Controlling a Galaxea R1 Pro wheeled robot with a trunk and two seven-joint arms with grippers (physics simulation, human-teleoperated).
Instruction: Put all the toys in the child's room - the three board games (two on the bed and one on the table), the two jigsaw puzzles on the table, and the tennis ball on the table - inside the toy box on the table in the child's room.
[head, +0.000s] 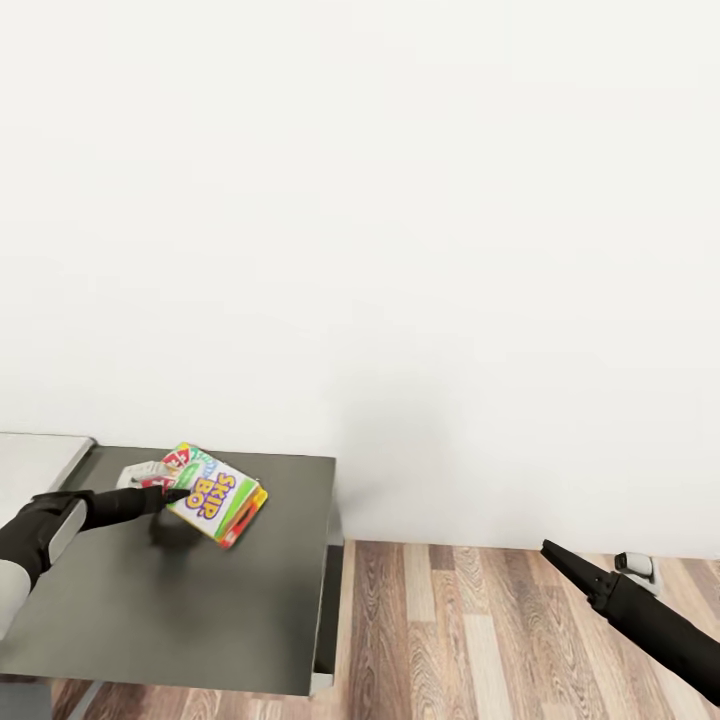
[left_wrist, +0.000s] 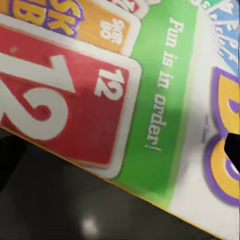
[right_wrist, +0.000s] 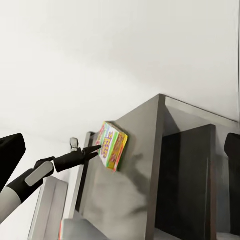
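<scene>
SKIP BO box (head: 216, 494): glossy printed card. Dark grey side section (head: 190, 610): smooth, faint sheen. Floor (head: 480, 640): wood plank, satin. Wall (head: 400, 250): matt white. Left arm (head: 90, 510): matt black.

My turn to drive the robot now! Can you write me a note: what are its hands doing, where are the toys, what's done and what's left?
Left gripper: shut on the SKIP BO box, holding it up over the dark grey side table.
Right gripper: hanging over the wood floor, holding nothing; open or shut can't be told.
Done: SKIP BO box picked up.
Left: carry it to the toy box and drop it in, then collect the remaining toys.
</scene>
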